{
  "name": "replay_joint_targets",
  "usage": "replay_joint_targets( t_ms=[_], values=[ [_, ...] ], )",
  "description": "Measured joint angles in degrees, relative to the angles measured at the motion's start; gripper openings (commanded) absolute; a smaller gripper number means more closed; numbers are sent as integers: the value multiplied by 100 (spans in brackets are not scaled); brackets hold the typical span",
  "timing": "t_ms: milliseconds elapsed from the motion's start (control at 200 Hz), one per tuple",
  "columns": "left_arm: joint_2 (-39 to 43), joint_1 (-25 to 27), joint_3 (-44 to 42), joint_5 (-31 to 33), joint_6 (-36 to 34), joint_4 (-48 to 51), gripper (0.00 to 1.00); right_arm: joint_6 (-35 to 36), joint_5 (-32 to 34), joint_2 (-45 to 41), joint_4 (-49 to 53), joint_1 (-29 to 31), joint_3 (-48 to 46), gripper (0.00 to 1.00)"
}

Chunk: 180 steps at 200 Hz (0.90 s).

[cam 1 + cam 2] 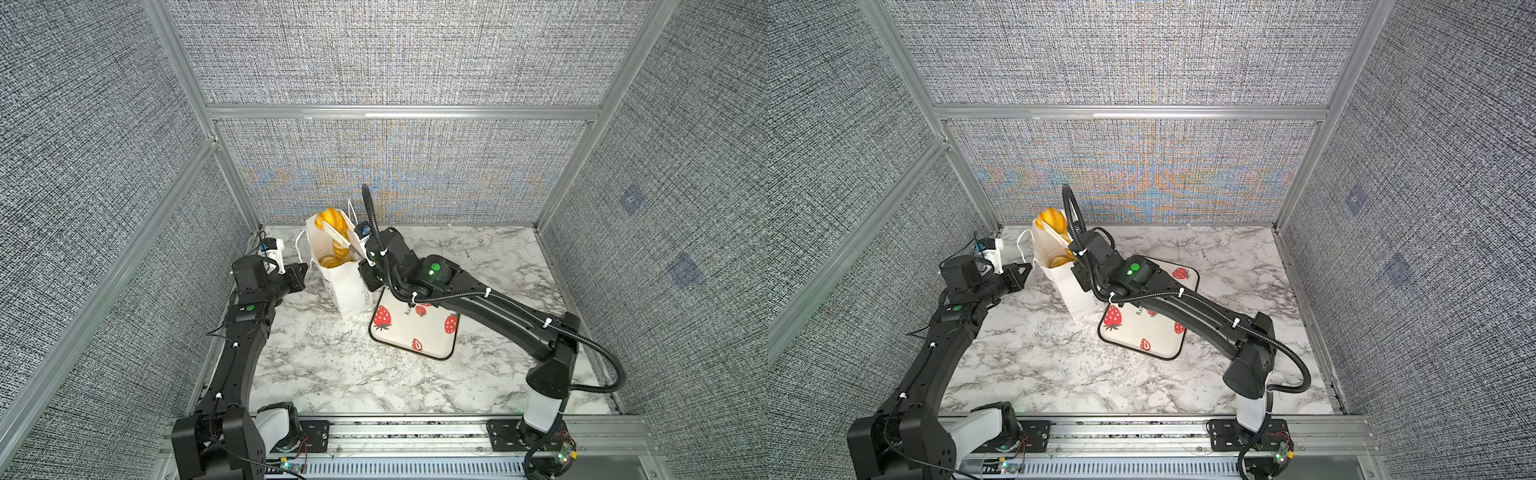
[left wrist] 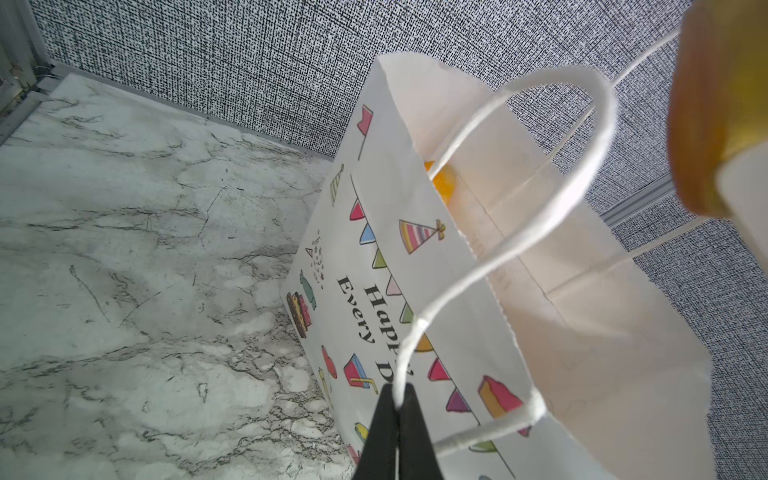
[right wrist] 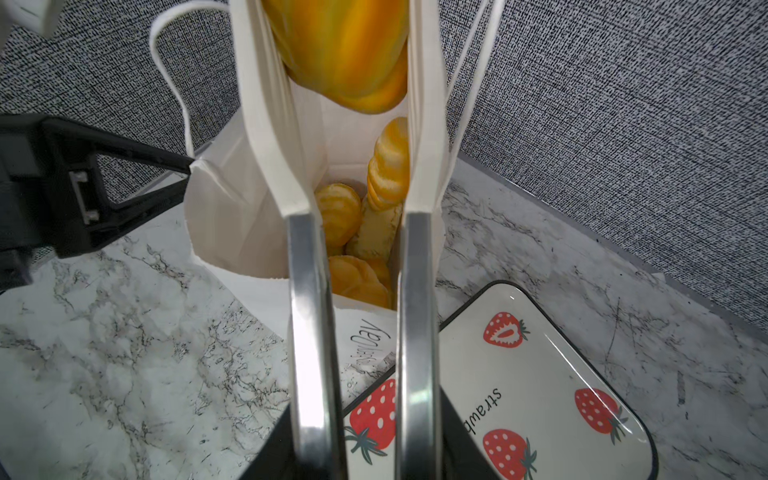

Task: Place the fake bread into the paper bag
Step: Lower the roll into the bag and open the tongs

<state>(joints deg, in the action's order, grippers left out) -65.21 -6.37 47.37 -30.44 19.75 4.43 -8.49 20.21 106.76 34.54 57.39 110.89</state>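
Left claw [image 2: 397, 405] pinches the thin cord handle [image 2: 561, 77] of the tall white paper bag [image 2: 374, 266]. Right claw [image 1: 327, 227] grips a glossy golden-orange toy loaf [image 3: 340, 50] over its mouth; seemingly light, stiff, slippery: clamp mid-body.

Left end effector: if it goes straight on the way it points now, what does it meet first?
The left end effector, shut on the cord handle, points at the paper bag. It would probably press into the bag's upper side wall first; the tips seem almost against it.
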Motion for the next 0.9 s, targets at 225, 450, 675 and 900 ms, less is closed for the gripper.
replay_joint_targets(
  t_ms=[225,450,675,900],
  values=[
    [20,0,0,7,-2,2,0,44,-199,293,232,-76,369,40],
    [20,0,0,7,-2,2,0,42,-278,501,295,-229,584,48],
    [20,0,0,7,-2,2,0,151,-461,645,402,-223,866,53],
    [20,0,0,7,-2,2,0,190,-503,658,507,-258,901,55]
  ],
)
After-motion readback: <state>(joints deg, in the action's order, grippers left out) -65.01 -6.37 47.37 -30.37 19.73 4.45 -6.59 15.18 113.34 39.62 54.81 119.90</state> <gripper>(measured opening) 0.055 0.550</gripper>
